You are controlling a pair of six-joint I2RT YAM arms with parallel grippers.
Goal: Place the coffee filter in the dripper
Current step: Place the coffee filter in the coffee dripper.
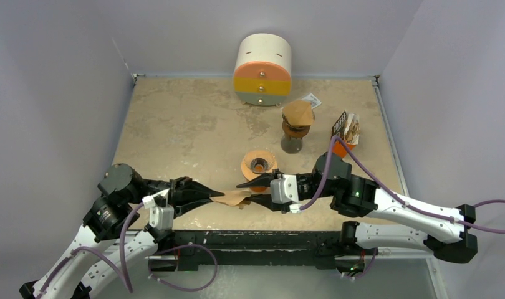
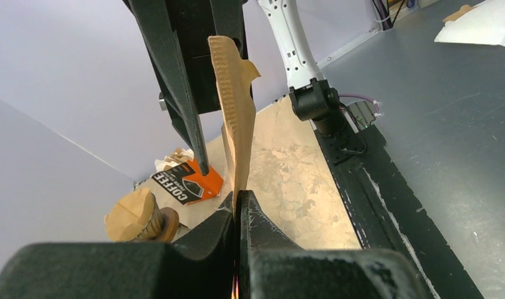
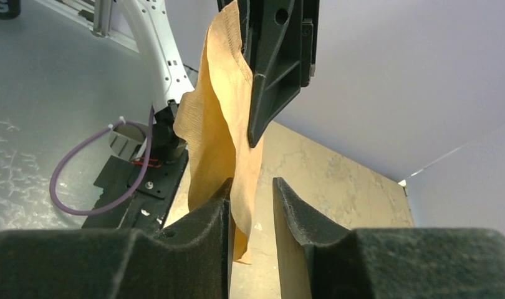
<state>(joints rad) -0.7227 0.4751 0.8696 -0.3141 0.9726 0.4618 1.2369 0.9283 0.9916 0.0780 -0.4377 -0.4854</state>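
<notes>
With the left fingers [image 1: 217, 194] pinched shut on one edge of the coffee filter [image 1: 235, 199], held high over the counter [image 1: 175, 134], and the right fingers [image 1: 251, 184] parted loosely around its other edge, the right pair should probably grip one ply, spreading the cone before it goes into the orange dripper [image 1: 259, 166] just behind.

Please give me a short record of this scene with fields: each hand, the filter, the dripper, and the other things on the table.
left hand: shut on one edge of the coffee filter
right hand: open, one finger on each side of the filter's other end, with a gap showing
coffee filter: brown paper, hanging between the two hands near the table's front edge
dripper: orange, on the table just behind the hands, with no filter in it yet
other things: coffee box at the back right, round drawer unit at the back
</notes>
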